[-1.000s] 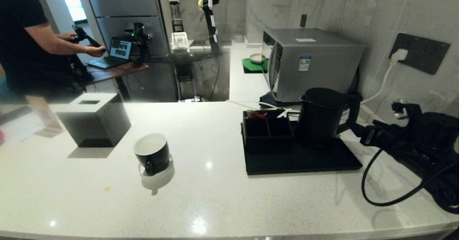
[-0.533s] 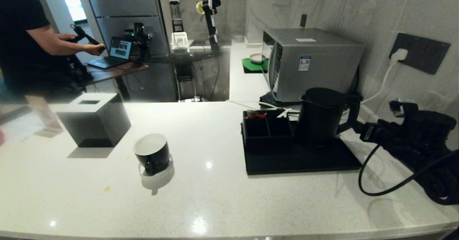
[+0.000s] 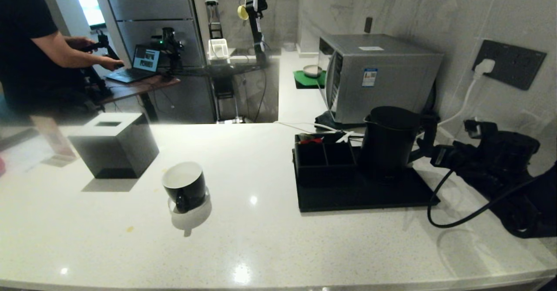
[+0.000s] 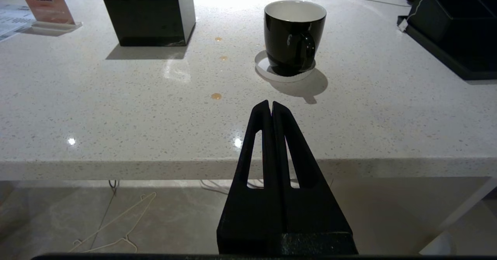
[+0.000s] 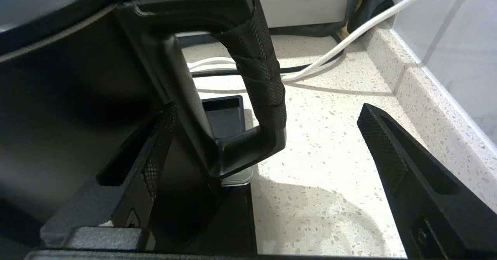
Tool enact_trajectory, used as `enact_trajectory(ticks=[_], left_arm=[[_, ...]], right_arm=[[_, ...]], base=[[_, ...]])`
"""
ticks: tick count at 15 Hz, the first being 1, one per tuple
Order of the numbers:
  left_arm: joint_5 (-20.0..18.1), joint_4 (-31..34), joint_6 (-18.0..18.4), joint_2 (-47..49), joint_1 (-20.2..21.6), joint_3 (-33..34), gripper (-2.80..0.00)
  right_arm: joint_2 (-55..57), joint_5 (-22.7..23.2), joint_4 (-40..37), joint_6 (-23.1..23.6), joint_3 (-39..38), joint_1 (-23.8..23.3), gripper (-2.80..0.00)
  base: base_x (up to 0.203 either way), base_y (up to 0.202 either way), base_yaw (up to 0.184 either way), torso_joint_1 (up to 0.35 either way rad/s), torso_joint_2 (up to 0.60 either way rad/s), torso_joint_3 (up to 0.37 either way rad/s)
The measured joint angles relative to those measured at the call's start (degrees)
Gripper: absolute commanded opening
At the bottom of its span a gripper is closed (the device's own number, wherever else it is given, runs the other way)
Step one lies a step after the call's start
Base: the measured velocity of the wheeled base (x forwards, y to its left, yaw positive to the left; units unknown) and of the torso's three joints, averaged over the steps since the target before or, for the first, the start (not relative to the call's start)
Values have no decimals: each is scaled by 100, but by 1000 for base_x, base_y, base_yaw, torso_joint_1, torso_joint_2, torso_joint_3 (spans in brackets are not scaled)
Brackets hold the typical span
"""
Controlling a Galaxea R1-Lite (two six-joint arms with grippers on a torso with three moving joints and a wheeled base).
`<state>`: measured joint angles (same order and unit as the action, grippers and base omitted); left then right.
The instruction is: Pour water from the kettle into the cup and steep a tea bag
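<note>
The tall black kettle (image 3: 387,141) stands on a black tray (image 3: 370,197) at the right of the counter, its loop handle (image 3: 428,136) pointing right. My right gripper (image 3: 435,154) is at that handle. In the right wrist view the right gripper (image 5: 266,110) is open, one finger on each side of the handle (image 5: 260,69), not touching it. The black cup (image 3: 185,184) with a white inside stands left of centre. My left gripper (image 4: 270,103) is shut and empty, hanging before the counter's front edge, facing the cup (image 4: 294,34). I cannot make out a tea bag.
A black organiser (image 3: 324,156) holding red and white packets sits on the tray left of the kettle. A black tissue box (image 3: 115,145) is at the left, a microwave (image 3: 374,75) behind the kettle, a wall with a plugged white cable (image 3: 483,67) at the right. A person (image 3: 26,51) works at the far left.
My right arm has moved left, bringing its gripper up to the kettle's handle, with the fingers spread a little wider. The left gripper, kettle and cup have stayed put.
</note>
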<state>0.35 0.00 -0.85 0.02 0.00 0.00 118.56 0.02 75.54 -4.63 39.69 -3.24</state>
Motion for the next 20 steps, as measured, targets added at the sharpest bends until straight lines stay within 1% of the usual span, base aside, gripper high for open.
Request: enact_trajectory(ticks=[14, 20], left_arm=[[2, 0, 0, 0, 0, 0, -280], [4, 0, 0, 0, 0, 0, -280]], right_arm=[[558, -7, -32, 0, 1015, 16, 0], [655, -12, 3, 6, 1111, 29, 0]], base=[[0, 0, 0, 0, 0, 0], [0, 0, 0, 0, 0, 0]])
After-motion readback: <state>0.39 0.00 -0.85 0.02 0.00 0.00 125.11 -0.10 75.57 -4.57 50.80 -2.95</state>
